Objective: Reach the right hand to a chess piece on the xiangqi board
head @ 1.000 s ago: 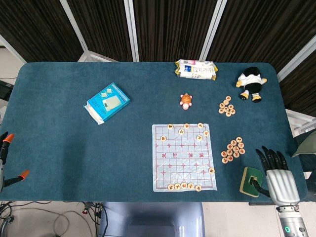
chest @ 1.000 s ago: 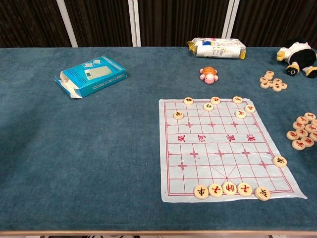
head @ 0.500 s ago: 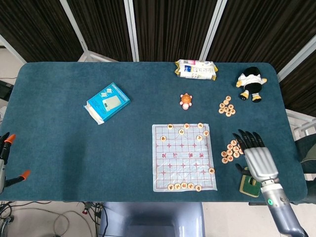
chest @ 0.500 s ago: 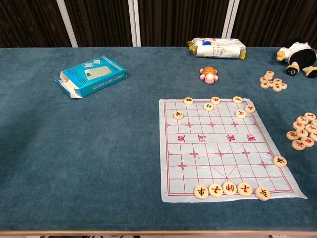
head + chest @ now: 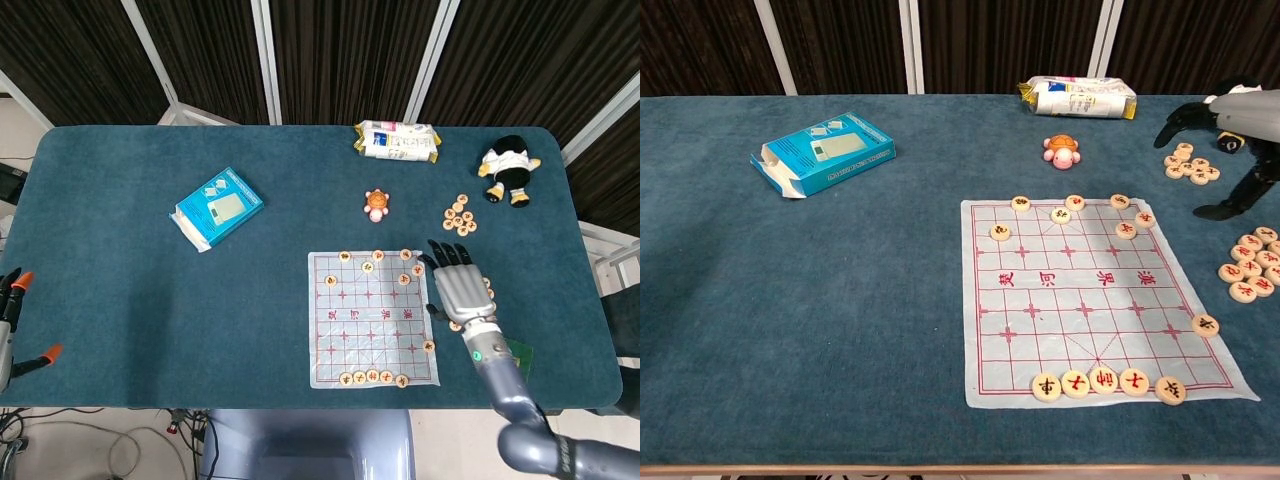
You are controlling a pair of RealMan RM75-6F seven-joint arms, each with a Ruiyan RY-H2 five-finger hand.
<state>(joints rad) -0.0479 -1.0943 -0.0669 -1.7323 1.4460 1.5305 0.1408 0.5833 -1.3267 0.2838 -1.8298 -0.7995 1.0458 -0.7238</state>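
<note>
— Right hand (image 5: 459, 285), the grey-and-black one: how is it sitting?
— It is hovering with fingers spread and nothing in them, just beside the right edge of the white xiangqi board with red grid lines (image 5: 371, 318).
— And the round wooden chess piece (image 5: 417, 269)?
— It is lying on the board's upper right corner, near the fingertips (image 5: 436, 246); contact cannot be told.
— The left hand?
— It is showing only in the head view, at the left edge.
</note>
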